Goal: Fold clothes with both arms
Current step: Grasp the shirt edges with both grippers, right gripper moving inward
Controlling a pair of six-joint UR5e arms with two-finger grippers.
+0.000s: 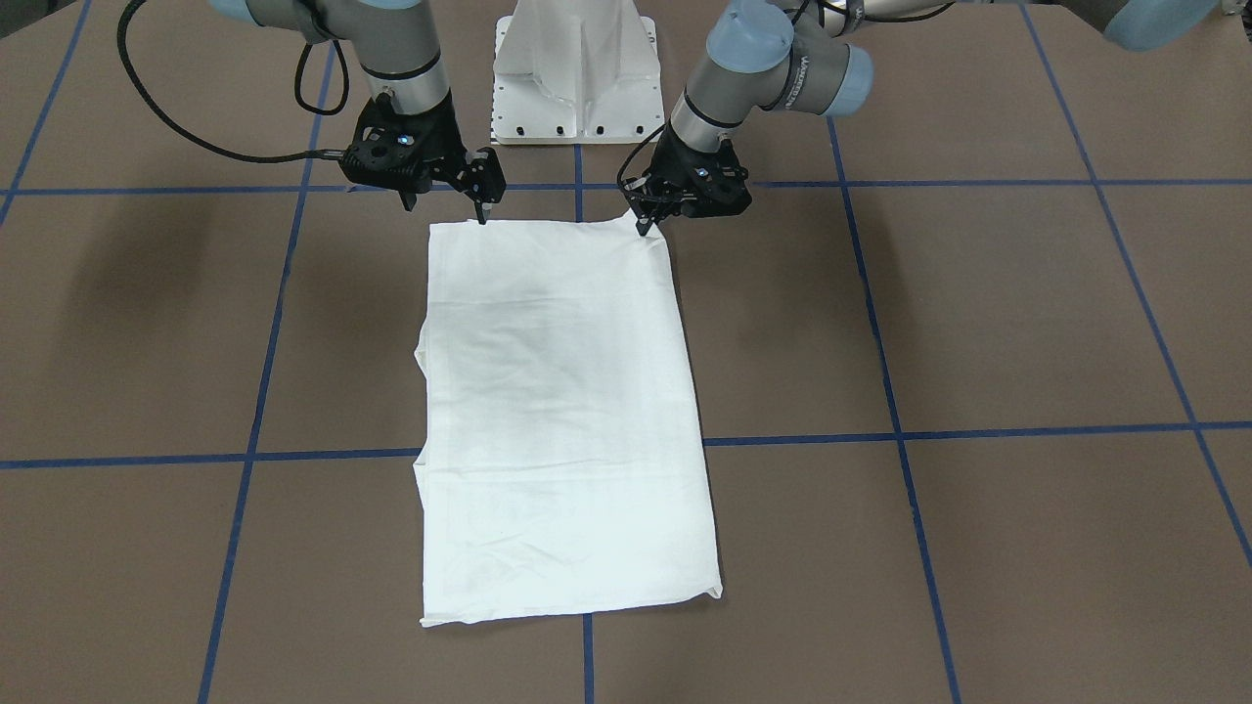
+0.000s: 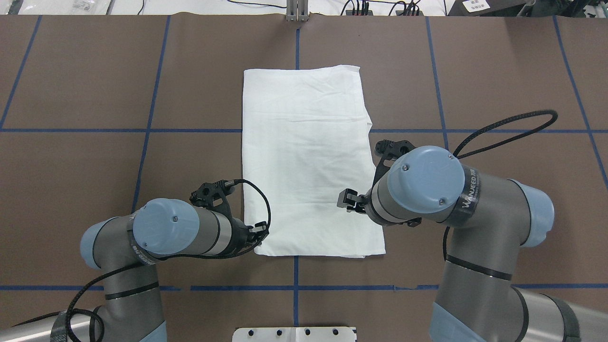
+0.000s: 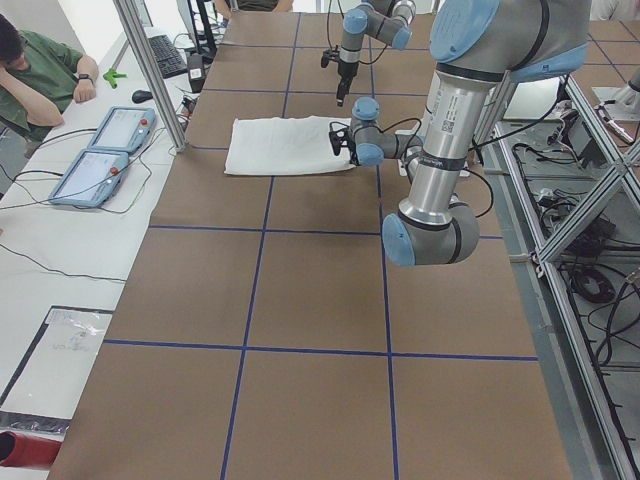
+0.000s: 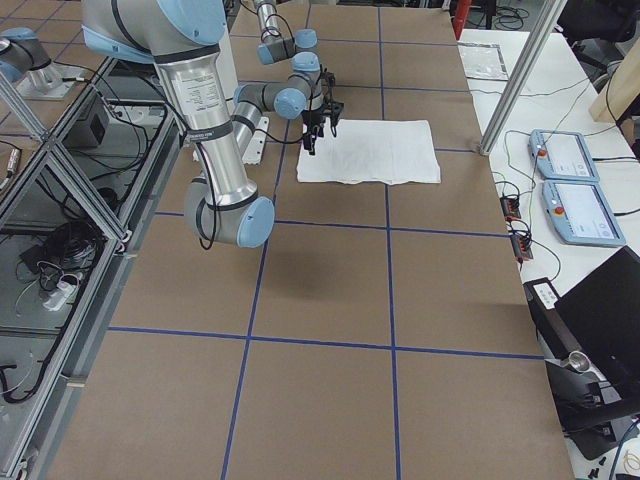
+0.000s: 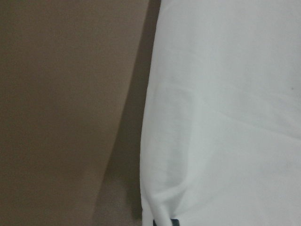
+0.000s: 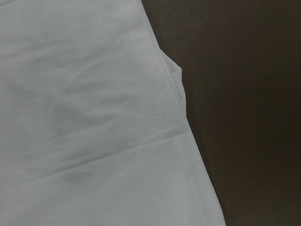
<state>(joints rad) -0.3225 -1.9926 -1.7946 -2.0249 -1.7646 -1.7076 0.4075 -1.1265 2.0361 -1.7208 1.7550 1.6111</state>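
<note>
1. The left gripper sits at the shirt's near corner on the robot's left side. The cloth rises there into a small peak. The left wrist view shows fabric puckered against a dark fingertip, so the gripper reads as clamped on that corner.
2. The right gripper hovers above the cloth by the other near corner, where the cloth lies flat. Its jaws are parted, not closed on fabric, and the right wrist view shows only cloth and table.
3. The white shirt lies on the brown table, folded into a long, narrow rectangle with the plain side up, centred between the two tools.
4. Its long axis runs straight away from the robot, so all the cloth lies ahead of both grippers, towards the operators' side. The short near edge spans from one tool to the other.
5. Each gripper is nearest its own corner and the left is better placed. The next fold is probably the near edge carried forward along that axis, both sides moving together.
6. The side edge on the robot's right is uneven, with layers stepping out, and may shift if a grasp there is weak.
</note>
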